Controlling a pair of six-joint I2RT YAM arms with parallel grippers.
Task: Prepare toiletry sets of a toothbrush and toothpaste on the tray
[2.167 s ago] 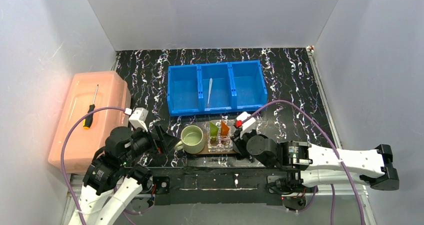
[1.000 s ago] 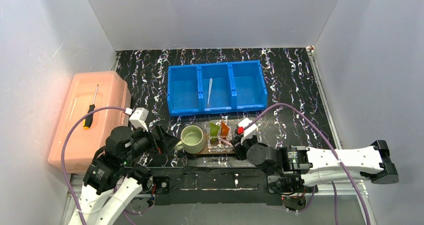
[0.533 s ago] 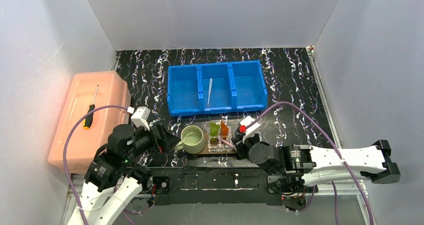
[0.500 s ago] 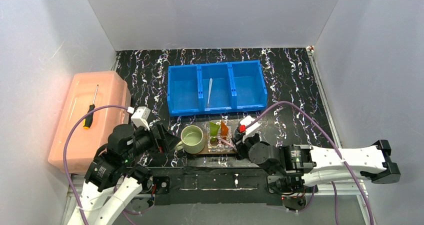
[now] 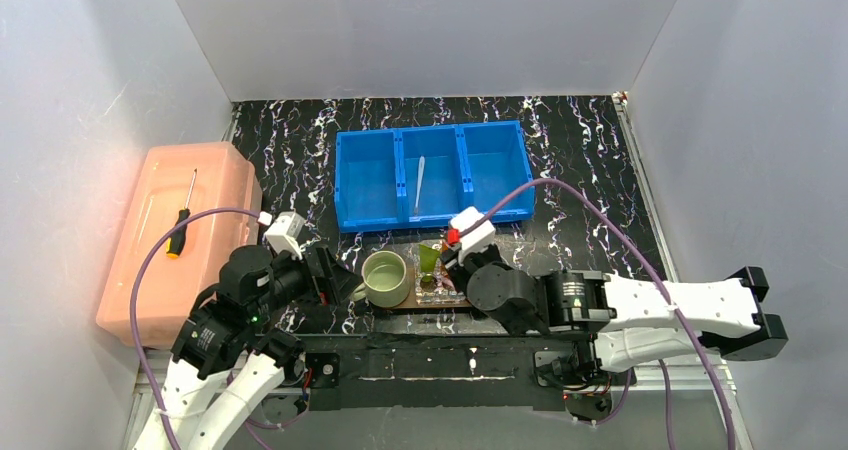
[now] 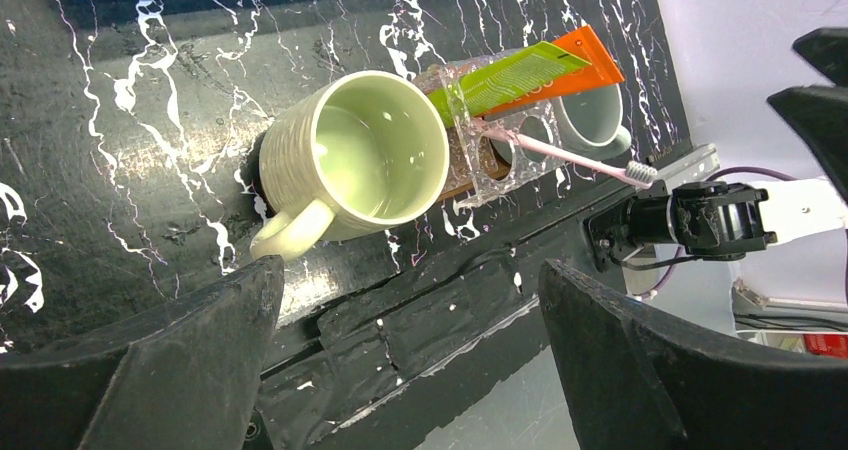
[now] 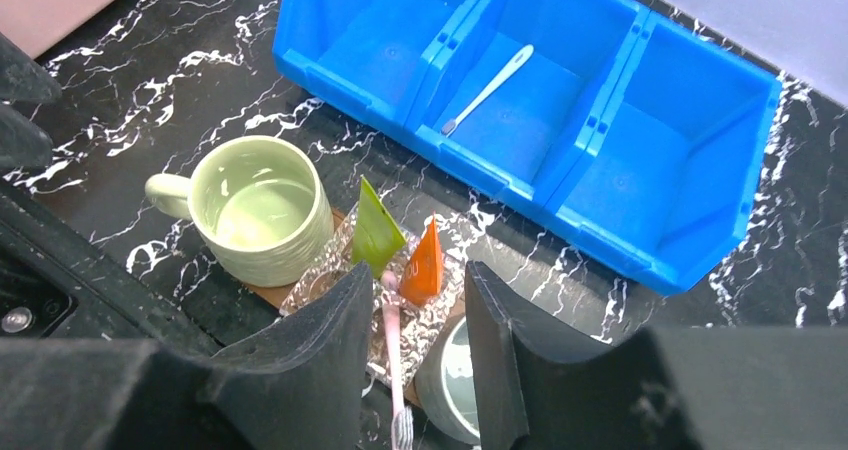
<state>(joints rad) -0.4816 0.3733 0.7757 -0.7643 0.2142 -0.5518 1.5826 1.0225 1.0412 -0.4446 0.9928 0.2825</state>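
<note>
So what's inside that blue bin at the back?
One pale toothbrush lies in the middle compartment of the blue bin. The two outer compartments show only bare blue floor. Its near wall hides a thin strip of floor at the front.

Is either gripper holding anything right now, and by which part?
Nothing is held. The right gripper is open above the toothbrush lying across the clear holder; the left gripper is open and empty.
</note>
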